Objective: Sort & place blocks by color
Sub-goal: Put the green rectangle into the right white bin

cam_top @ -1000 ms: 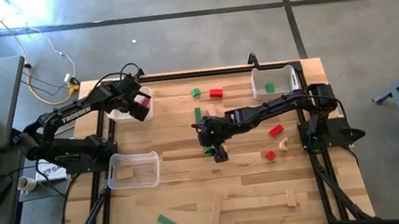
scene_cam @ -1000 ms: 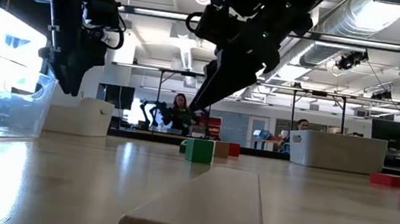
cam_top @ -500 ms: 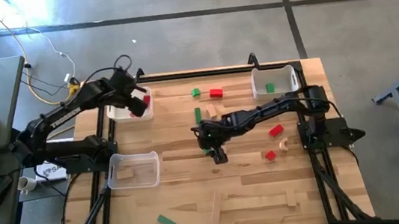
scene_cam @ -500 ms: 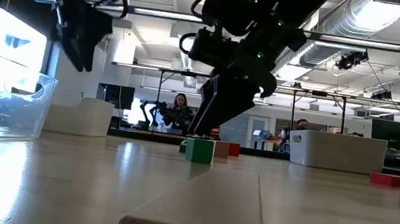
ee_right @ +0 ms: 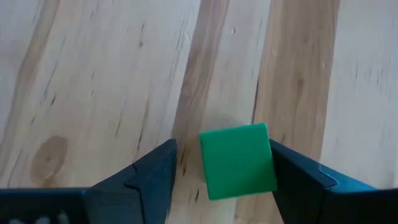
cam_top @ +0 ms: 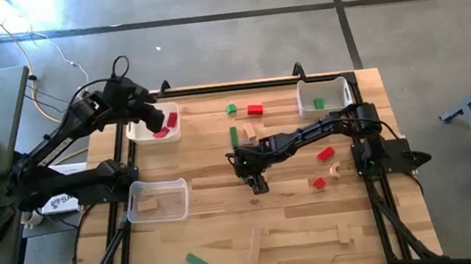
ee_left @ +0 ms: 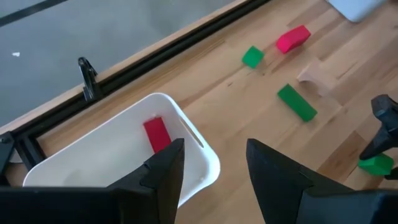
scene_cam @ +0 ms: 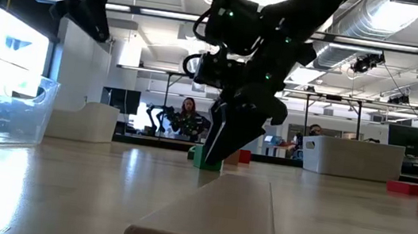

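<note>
At mid-table, the right gripper (cam_top: 255, 180) had dropped lower than a second before, its spread fingers straddling a green cube (ee_right: 238, 160) without touching it. Farther back, the left gripper (cam_top: 156, 121), open and empty, had withdrawn above the white bin (ee_left: 118, 155) holding red blocks (ee_left: 157, 134).

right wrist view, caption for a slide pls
Right gripper open, fingers straddling a green cube on the wooden table.

The right gripper (scene_cam: 217, 146) drops lower until its open jaws straddle the green cube (ee_right: 238, 160) on the counter, while the left gripper (ee_left: 211, 163) pulls up and back above the white bin (ee_left: 112, 155).
</note>
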### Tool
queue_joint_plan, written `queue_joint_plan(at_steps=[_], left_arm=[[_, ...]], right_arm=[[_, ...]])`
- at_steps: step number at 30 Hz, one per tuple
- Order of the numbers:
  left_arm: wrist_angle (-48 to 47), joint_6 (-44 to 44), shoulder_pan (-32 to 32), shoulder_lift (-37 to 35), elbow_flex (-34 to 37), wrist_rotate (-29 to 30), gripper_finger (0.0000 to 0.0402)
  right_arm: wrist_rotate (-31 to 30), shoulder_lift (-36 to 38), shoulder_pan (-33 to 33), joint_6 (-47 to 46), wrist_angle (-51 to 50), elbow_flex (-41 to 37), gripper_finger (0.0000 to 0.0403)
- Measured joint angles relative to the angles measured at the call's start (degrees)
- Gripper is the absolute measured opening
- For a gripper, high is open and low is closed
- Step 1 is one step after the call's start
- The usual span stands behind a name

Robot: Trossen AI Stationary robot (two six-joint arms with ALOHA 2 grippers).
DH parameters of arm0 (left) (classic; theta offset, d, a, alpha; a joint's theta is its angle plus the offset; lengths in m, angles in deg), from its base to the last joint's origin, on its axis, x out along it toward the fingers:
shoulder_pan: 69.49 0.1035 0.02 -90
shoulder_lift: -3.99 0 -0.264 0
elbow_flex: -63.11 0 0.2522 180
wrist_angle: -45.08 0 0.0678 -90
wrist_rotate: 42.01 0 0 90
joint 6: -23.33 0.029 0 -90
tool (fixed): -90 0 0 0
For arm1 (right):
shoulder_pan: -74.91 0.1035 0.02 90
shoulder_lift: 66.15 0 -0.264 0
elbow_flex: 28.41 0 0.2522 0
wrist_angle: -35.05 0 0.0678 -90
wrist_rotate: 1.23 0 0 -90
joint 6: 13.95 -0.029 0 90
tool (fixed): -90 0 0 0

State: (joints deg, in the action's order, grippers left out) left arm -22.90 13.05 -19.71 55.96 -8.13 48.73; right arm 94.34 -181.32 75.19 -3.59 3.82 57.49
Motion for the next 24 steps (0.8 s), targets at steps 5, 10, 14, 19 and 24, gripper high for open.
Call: queue_joint_plan(at_steps=[5, 10, 14, 19, 24], left_arm=[[0.02, 0.0, 0.0, -0.2, 0.0, 0.1, 0.0161], [0.04, 0.79, 0.0, -0.2, 0.0, 0.1, 0.0161], [0.04, 0.98, 0.0, -0.2, 0.0, 0.02, 0.0161], [0.04, 1.98, 0.0, -0.19, 0.0, -0.07, 0.0161], [0.04, 1.97, 0.0, -0.18, 0.0, -0.1, 0.0161]], right_arm=[[0.0, 0.0, 0.0, -0.17, -0.42, 0.0, 0.0162], [0.05, 0.02, 0.0, -7.17, -0.9, 0.22, 0.0105], [1.07, 0.12, 0.16, -13.19, -2.02, 0.33, 0.0105], [0.25, 0.37, 1.33, -20.53, -5.17, 0.46, 0.0105], [-3.11, 0.89, 2.9, -25.13, -7.28, 0.47, 0.0105]])
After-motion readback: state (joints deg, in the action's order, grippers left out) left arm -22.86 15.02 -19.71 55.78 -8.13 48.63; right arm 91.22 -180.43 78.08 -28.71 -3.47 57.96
